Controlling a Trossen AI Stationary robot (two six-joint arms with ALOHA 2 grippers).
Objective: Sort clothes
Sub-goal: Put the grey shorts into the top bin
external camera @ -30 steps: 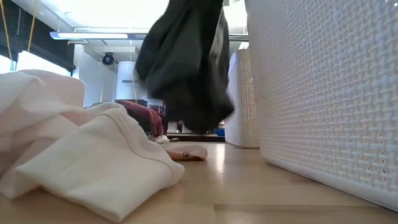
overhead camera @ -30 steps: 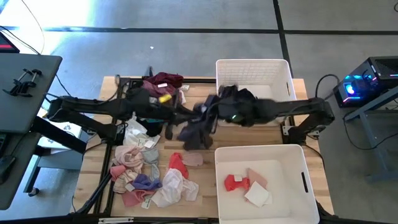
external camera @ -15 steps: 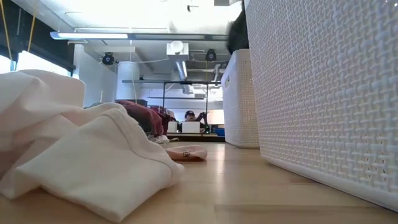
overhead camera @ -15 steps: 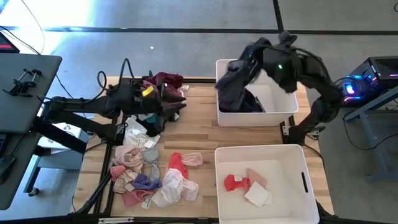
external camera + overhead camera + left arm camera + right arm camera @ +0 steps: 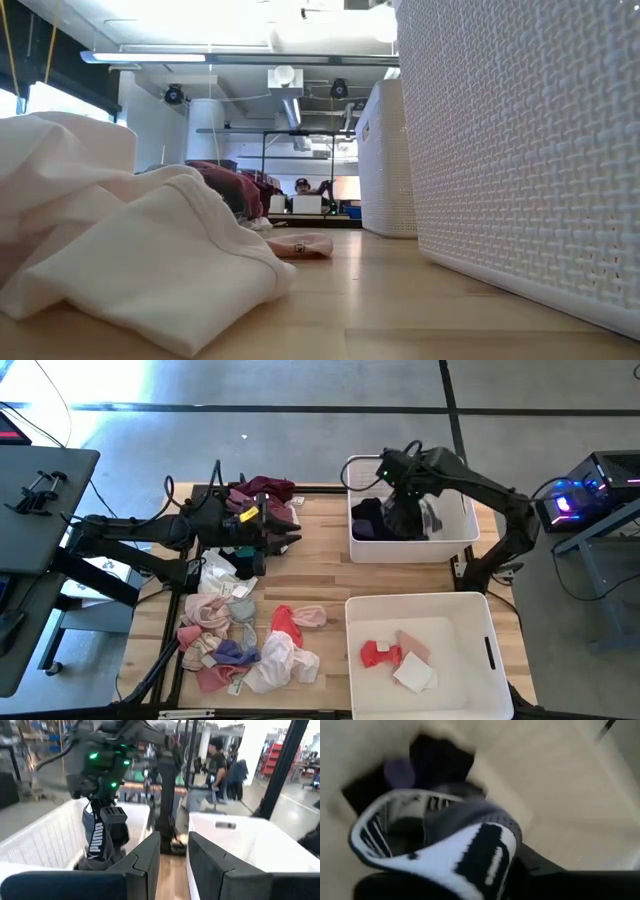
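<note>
My right gripper [image 5: 408,500] hangs over the far white bin [image 5: 462,468], pointing steeply down, shut on a dark garment [image 5: 385,520] with a white lettered waistband [image 5: 470,850]. The garment reaches down into the bin, onto other dark clothes. My left gripper [image 5: 290,538] stands level above the table's middle left, open, with nothing between its fingers [image 5: 150,855]. A pile of pink, white, red and purple clothes [image 5: 240,645] lies at the near left. A maroon garment [image 5: 265,490] lies at the far left. My right gripper comes at the dark garment from above, slanting down, at or near its white waistband [image 5: 95,845]. The garment hangs below the fingers inside the far bin. The cloth hides the exact place of contact, and I cannot tell how many layers are held.
The near white bin [image 5: 352,660] holds a red, a pink and a white garment. In the low view a white garment [image 5: 150,250] fills the left foreground and the bins' walls [image 5: 520,150] the right. People sit in the room beyond the table.
My right gripper has carried the dark garment from above the table's middle toward the far right, over the far bin, and has tipped steeply downward. The garment, which hung over the table, now hangs into the bin and has left the low view.
</note>
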